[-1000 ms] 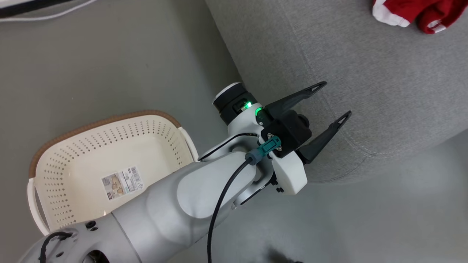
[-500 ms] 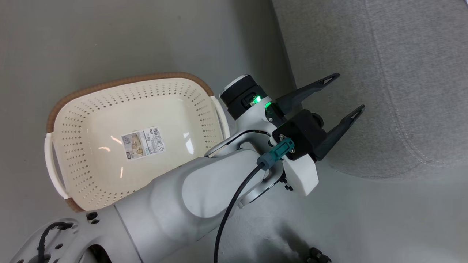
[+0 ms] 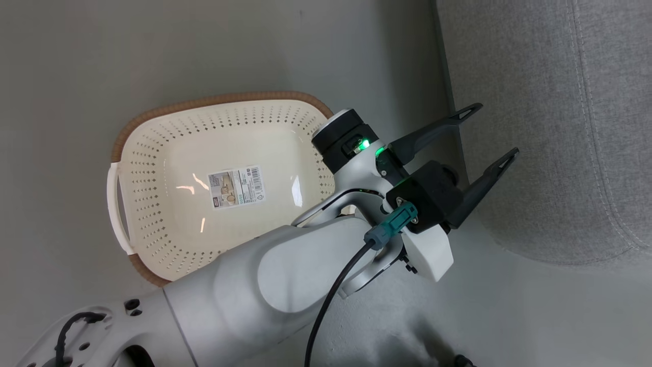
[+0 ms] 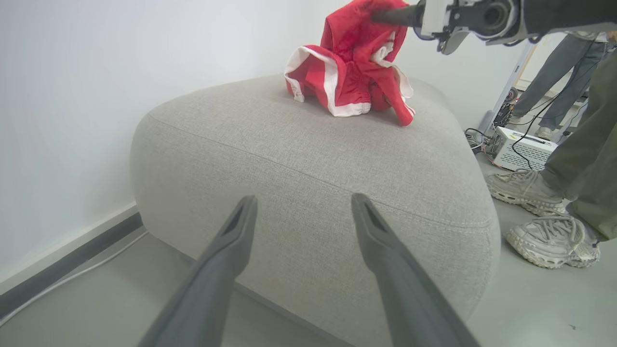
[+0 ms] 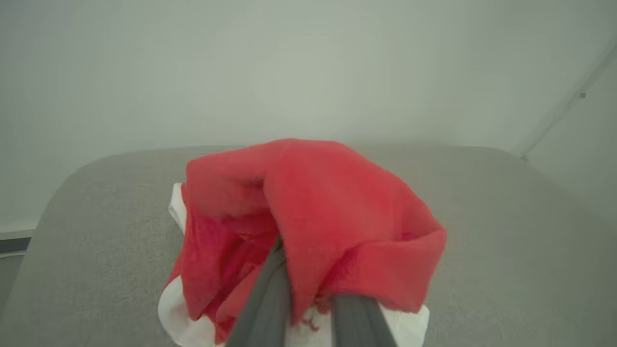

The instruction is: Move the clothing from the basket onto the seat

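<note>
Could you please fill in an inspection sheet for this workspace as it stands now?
Surface: grey floor; the basket stands on it beside the sofa.
Job's things: basket empty but for its barcode sticker; red clothing with white trim heaped on top of the grey sofa.
Clutter: white equipment box on the floor beyond the sofa.
Tools: left tool open, empty, at the sofa's edge; right tool buried in the clothing, grip unclear.
Cables: black cable along the left forearm; leads at the box.
Surroundings: pale wall; a person's trainers beside the sofa.
</note>
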### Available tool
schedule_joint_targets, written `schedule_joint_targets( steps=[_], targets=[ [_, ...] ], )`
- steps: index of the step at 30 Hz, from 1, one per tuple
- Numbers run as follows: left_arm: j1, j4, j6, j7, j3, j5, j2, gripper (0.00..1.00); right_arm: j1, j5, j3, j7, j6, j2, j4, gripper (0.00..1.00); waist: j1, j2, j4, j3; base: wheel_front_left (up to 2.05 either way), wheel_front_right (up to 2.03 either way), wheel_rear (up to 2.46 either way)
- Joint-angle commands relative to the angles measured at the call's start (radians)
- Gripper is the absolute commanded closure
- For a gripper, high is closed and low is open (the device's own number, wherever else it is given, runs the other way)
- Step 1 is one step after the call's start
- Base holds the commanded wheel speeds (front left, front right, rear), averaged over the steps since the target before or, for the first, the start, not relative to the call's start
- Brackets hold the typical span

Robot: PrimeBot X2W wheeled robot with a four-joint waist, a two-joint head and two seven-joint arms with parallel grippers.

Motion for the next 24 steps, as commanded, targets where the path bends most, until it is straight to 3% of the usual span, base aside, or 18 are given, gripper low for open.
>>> schedule_joint_targets(
  steps=[1, 5, 11, 24],
  targets=[
    [0.015, -0.028, 0.007, -0.005, 0.023, -0.004, -0.012, 0.0, 0.061, 0.025, 0.02, -0.006, 0.001, -0.071, -0.01, 0.0, 0.0, 0.0, 0.004, -0.014, 0.0, 0.0, 0.0],
    [0.046, -0.033, 0.006, -0.005, 0.044, -0.007, -0.012, 0.0, 0.125, 0.09, 0.104, -0.006, 0.001, -0.089, -0.044, 0.0, 0.0, 0.0, 0.007, -0.044, 0.0, 0.0, 0.0],
    [0.104, -0.033, -0.004, -0.005, 0.085, 0.0, -0.012, 0.0, 0.244, 0.083, 0.143, -0.006, 0.001, -0.068, -0.093, 0.0, 0.0, 0.0, 0.007, -0.105, 0.0, 0.0, 0.0],
    [0.297, -0.029, -0.004, -0.005, 0.256, 0.071, -0.012, 0.0, 0.447, -0.016, 0.023, -0.006, 0.001, 0.052, -0.317, 0.0, 0.0, 0.0, 0.054, -0.273, 0.0, 0.0, 0.0]
  ],
)
